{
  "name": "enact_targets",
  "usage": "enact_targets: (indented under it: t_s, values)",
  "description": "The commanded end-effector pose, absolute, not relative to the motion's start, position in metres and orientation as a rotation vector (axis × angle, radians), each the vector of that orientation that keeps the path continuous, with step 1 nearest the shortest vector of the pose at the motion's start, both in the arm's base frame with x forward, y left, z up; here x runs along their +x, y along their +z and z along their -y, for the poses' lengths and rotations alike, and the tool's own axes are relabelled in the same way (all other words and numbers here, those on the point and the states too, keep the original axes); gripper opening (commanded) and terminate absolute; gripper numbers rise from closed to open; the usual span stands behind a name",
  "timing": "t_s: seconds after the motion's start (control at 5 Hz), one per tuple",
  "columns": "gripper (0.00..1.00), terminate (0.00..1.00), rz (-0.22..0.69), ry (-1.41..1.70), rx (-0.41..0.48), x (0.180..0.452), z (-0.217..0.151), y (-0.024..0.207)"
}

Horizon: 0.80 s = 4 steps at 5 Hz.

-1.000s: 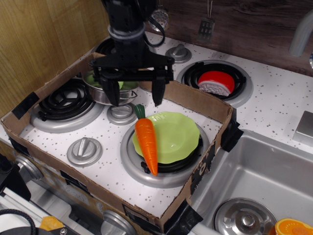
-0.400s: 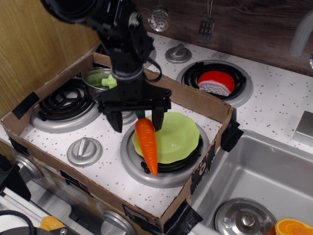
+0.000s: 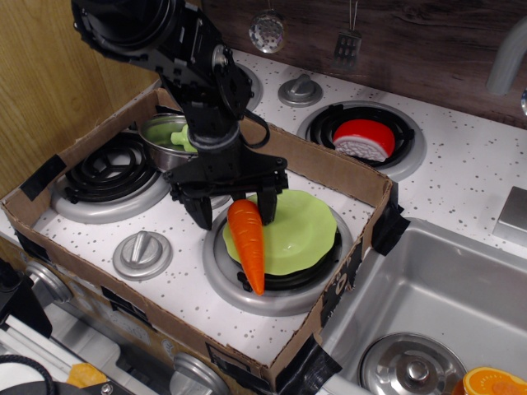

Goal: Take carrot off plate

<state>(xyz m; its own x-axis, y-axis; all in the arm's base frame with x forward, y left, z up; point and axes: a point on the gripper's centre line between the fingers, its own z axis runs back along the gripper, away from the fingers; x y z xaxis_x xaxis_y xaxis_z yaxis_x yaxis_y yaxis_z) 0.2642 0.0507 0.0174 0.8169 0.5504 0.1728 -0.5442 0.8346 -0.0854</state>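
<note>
The orange toy carrot (image 3: pixel 248 245) lies across the left edge of the lime-green scalloped plate (image 3: pixel 298 232), tip pointing toward the front, stem end hidden under the gripper. The plate sits on the front right burner (image 3: pixel 276 284). My black gripper (image 3: pixel 234 210) is open, lowered over the carrot's thick stem end, one finger to the left of it and one to the right above the plate. The fingers do not appear closed on the carrot.
A cardboard wall (image 3: pixel 346 177) rings the stove section. A steel pot (image 3: pixel 165 141) with a pale green toy vegetable (image 3: pixel 186 137) stands behind the gripper. Knobs (image 3: pixel 142 253) lie front left. A red-white object (image 3: pixel 363 138) sits on the back right burner. A sink (image 3: pixel 436 304) is at right.
The gripper has come almost straight down, lowering its open fingers around the carrot's stem end. The carrot and plate have not moved.
</note>
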Motion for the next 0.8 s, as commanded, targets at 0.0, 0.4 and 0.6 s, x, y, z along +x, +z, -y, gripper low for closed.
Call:
enact_targets:
  t_s: [0.0, 0.4, 0.6]
  values:
    - [0.0, 0.0, 0.21, 0.575, -0.004, 0.274, -0.055, 0.031]
    - [0.0, 0.0, 0.155, 0.645, 0.054, 0.267, -0.063, 0.059]
    - [0.0, 0.0, 0.123, 0.803, 0.058, 0.252, -0.086, 0.061]
